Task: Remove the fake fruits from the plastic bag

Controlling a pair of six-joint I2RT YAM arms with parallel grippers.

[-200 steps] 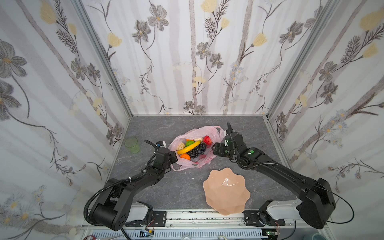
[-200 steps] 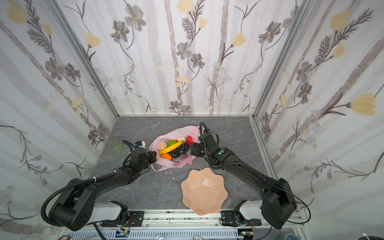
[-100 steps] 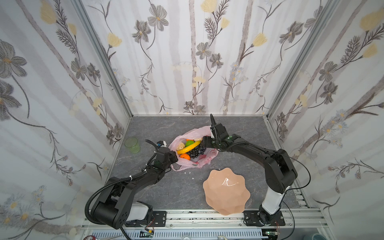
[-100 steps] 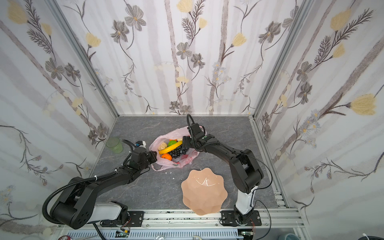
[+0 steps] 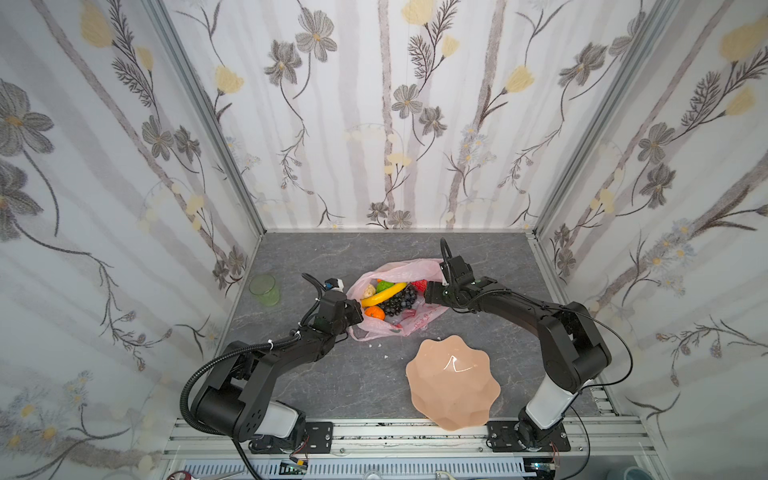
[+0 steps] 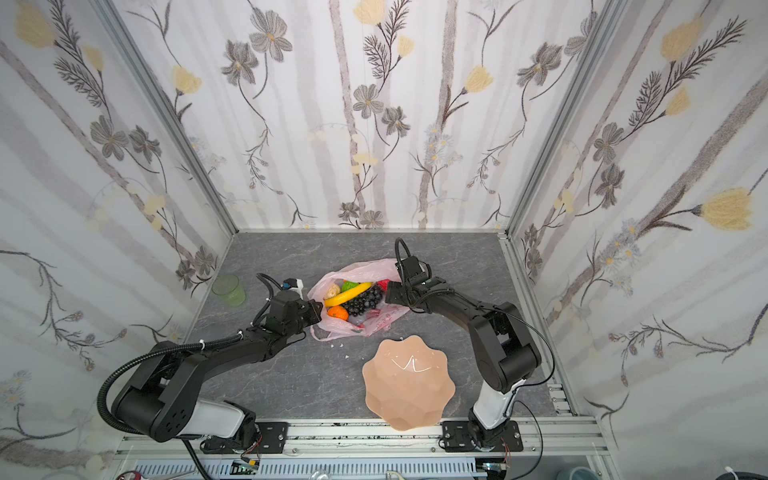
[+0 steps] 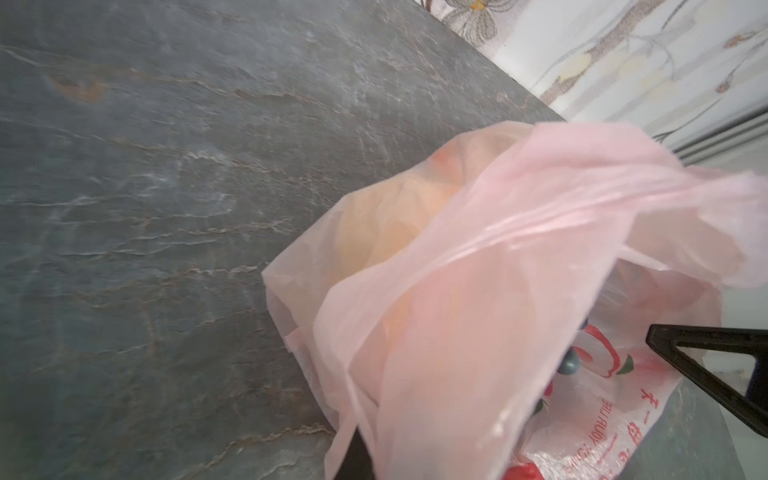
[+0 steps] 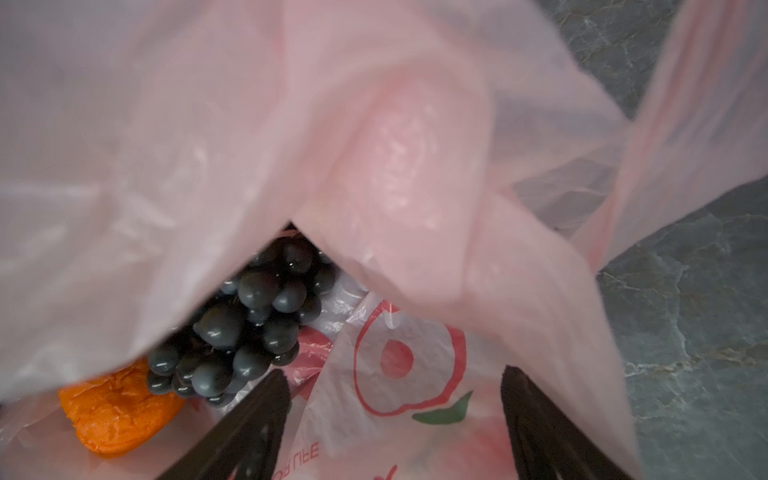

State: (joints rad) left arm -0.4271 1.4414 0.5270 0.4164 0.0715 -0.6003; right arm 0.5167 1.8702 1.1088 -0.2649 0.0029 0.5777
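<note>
The pink plastic bag (image 5: 395, 324) lies open mid-table. In it are the fake fruits: a yellow banana (image 5: 384, 293), dark grapes (image 5: 397, 301), an orange (image 5: 374, 312), a green fruit (image 5: 384, 285), a red apple (image 5: 419, 285) and a beige pear (image 5: 368, 291). My left gripper (image 5: 356, 311) is at the bag's left rim. In the left wrist view the pink film (image 7: 436, 332) lies between its jaws, and both fingers show. My right gripper (image 8: 395, 399) stands open at the bag's right side. Its fingers (image 8: 257, 415) straddle printed film beside the grapes (image 8: 249, 316) and the orange (image 8: 112, 411).
A peach wavy-edged plate (image 5: 453, 382) sits near the front edge, right of centre. A green translucent cup (image 5: 264, 289) stands at the left wall. Small white crumbs (image 5: 376, 344) lie in front of the bag.
My right arm raised its elbow and brought its gripper to the bag's right rim, then eased slightly back. The left arm stays at the left rim.
</note>
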